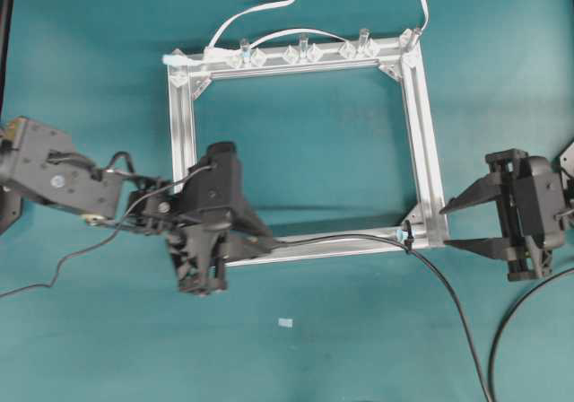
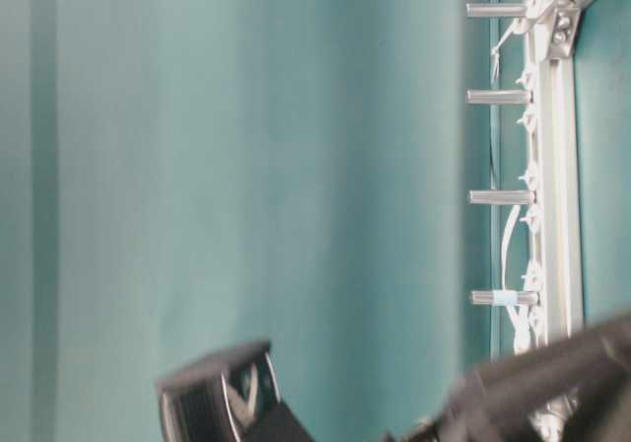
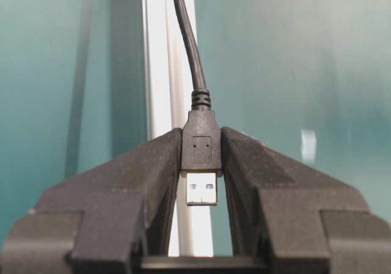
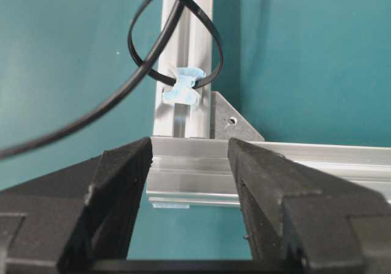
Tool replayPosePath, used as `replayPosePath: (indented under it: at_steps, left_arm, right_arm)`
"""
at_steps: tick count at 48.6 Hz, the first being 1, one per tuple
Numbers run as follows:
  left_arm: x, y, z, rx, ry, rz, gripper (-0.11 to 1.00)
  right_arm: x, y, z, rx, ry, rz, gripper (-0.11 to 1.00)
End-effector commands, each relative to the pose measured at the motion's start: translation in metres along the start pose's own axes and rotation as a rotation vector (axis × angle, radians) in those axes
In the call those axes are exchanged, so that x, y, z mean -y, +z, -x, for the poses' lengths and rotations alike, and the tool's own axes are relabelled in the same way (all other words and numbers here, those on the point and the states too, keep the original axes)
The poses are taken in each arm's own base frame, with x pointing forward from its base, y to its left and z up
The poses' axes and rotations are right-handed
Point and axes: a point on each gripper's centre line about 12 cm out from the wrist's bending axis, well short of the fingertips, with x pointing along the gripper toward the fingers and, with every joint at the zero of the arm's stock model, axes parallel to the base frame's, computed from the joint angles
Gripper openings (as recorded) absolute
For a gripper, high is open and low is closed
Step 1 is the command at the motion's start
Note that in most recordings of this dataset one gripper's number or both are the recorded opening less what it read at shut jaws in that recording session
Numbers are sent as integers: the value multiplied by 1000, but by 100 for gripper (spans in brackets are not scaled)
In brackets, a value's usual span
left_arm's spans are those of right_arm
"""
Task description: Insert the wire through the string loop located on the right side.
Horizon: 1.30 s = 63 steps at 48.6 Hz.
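Overhead, the wire (image 1: 359,238) already runs through the string loop (image 1: 405,237) at the aluminium frame's (image 1: 421,133) five-o'clock corner, nine o'clock of the wide-open, empty right gripper (image 1: 456,226); left wrist view shows the left gripper (image 3: 201,182) clamping the USB plug (image 3: 201,158), presumably pulling slack.

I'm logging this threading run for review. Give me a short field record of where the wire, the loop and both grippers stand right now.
wire: black wire runs along the frame's near bar and passes through the string loop
plug: silver-tipped plug clamped in left gripper
string loop: string loop stands on the aluminium frame at its near right corner
left gripper: left gripper shut on the plug
right gripper: right gripper open, beside that corner, holding nothing
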Motion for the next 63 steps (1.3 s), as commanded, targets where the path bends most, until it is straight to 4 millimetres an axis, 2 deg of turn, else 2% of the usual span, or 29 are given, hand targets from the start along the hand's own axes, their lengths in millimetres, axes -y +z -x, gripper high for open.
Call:
replayPosePath:
  at_steps: [1,9,22,36,63]
  left_arm:
    - [10,3,13,13,-24,17,22]
    - [14,-15,30,-32,-35,45,22]
    - [7,-46,61,-108,-19,113,22]
    - [-5,-76,78,-193,17,159,22]
    - [-5,-79,73,-282,54,163,23]
  right_arm:
    - [-3,9,-2,30,4,-4,66]
    - [-3,10,-2,33,4,-4,66]
    - [-3,11,-2,36,5,-5,66]
    - [-3,11,-2,34,4,-6,66]
    - [-2,10,-2,39,0,-5,66]
